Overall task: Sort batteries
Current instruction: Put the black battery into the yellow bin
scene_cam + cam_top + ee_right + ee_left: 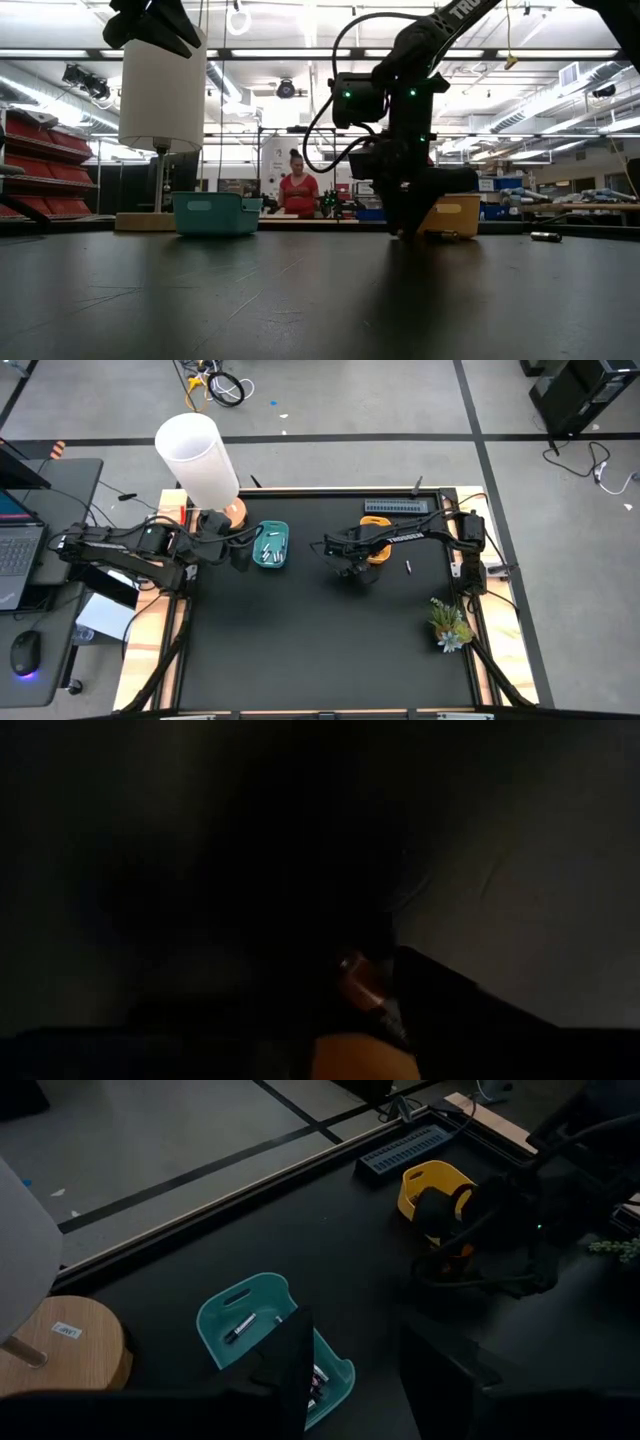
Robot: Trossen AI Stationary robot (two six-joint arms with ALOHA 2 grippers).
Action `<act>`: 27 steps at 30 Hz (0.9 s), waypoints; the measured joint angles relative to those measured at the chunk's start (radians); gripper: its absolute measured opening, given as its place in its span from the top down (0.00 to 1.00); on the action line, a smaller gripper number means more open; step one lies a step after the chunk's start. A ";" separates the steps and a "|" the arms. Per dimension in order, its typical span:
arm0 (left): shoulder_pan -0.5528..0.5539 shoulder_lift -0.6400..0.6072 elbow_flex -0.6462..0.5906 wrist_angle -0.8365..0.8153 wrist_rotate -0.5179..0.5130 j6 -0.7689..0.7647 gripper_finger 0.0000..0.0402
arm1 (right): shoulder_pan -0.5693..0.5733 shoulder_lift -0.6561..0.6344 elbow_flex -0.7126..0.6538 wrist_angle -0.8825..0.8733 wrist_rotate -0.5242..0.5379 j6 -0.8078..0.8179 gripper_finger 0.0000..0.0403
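**Battery pickup under way beside the yellow tray**

My right hand is down at the worktop, just in front of the yellow tray. In the right wrist view a small copper-ended battery sits close against one of my fingers, so I judge this to be the grasp step on a dark cell. Whether the fingers have closed on it I cannot tell; the view is nearly black and the far finger is lost in shadow.

My left hand waits beside the teal tray, fingers spread apart and holding nothing. Several pale batteries already lie in that tray. One stray battery lies on the worktop to the right of the yellow tray.

Next, as I see it: make sure of the pinch, lift straight up, carry the cell over the yellow tray's rim and let go.

My own arm hides the yellow tray's contents from above. The low view shows only the trays' outer walls.
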 joint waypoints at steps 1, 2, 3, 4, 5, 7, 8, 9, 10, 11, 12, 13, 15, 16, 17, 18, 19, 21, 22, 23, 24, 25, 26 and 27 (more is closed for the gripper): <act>0.000 0.000 0.000 0.000 0.000 0.000 0.63 | 0.000 0.000 0.000 0.001 -0.001 0.000 0.68; 0.000 0.000 0.000 0.000 0.000 0.000 0.63 | 0.000 0.001 -0.001 0.002 -0.003 0.000 0.71; 0.000 0.000 0.000 0.000 0.000 0.000 0.63 | 0.000 0.001 -0.001 0.003 -0.005 -0.001 0.74; 0.000 0.000 0.000 0.000 0.000 0.000 0.63 | 0.000 0.001 -0.002 0.005 -0.005 -0.001 0.77; 0.000 0.000 0.000 0.000 0.000 0.000 0.63 | 0.000 0.002 -0.002 0.011 -0.005 -0.005 0.80; 0.000 0.000 0.000 0.000 0.000 0.000 0.63 | 0.000 0.003 -0.002 0.022 0.000 -0.031 0.85; 0.000 0.000 0.000 0.000 0.000 0.000 0.63 | 0.000 0.003 0.001 0.028 0.005 -0.047 0.87; 0.000 0.000 0.000 0.000 0.000 0.000 0.63 | 0.000 0.004 0.004 0.031 0.009 -0.056 0.88; 0.000 0.000 0.000 0.000 0.000 0.000 0.63 | -0.001 0.005 0.006 0.037 0.011 -0.060 0.89; 0.000 0.000 0.000 0.000 0.000 0.000 0.63 | -0.001 0.005 0.008 0.043 0.013 -0.061 0.89; 0.000 0.000 0.000 0.000 0.000 0.000 0.63 | -0.002 0.006 0.011 0.050 0.013 -0.062 0.89; 0.000 0.000 0.000 0.000 0.000 0.000 0.63 | -0.002 0.007 0.016 0.053 0.013 -0.063 0.88; 0.000 0.000 0.000 0.000 0.000 0.000 0.63 | -0.003 0.010 0.029 0.059 0.013 -0.067 0.85; 0.000 0.000 0.000 0.000 0.000 0.000 0.63 | -0.003 0.011 0.035 0.071 0.012 -0.073 0.84; 0.000 0.000 0.000 0.000 0.000 0.000 0.63 | -0.003 0.013 0.044 0.092 0.009 -0.077 0.83; 0.000 0.000 0.000 0.000 0.000 0.000 0.63 | -0.003 0.014 0.054 0.107 0.008 -0.077 0.83; 0.000 0.000 0.000 0.000 0.000 0.000 0.63 | -0.003 0.014 0.061 0.110 0.007 -0.077 0.84; 0.000 0.000 0.000 0.000 0.000 0.000 0.63 | -0.003 0.012 0.077 0.108 0.002 -0.073 0.85; 0.000 0.000 0.000 0.000 0.000 0.000 0.63 | -0.003 0.012 0.085 0.113 0.000 -0.070 0.85; 0.000 0.000 0.000 0.000 0.000 0.000 0.63 | -0.003 0.012 0.093 0.113 -0.002 -0.065 0.86; 0.000 0.000 0.000 0.000 0.000 -0.001 0.63 | -0.003 0.012 0.104 0.110 -0.004 -0.056 0.86; 0.000 0.000 0.000 0.000 0.000 -0.001 0.63 | -0.003 0.012 0.116 0.110 -0.006 -0.048 0.87; 0.000 0.000 0.000 0.000 0.000 -0.002 0.63 | -0.002 0.012 0.127 0.112 -0.006 -0.043 0.87; 0.000 0.000 0.000 0.000 0.000 -0.002 0.63 | -0.002 0.012 0.138 0.106 -0.006 -0.039 0.87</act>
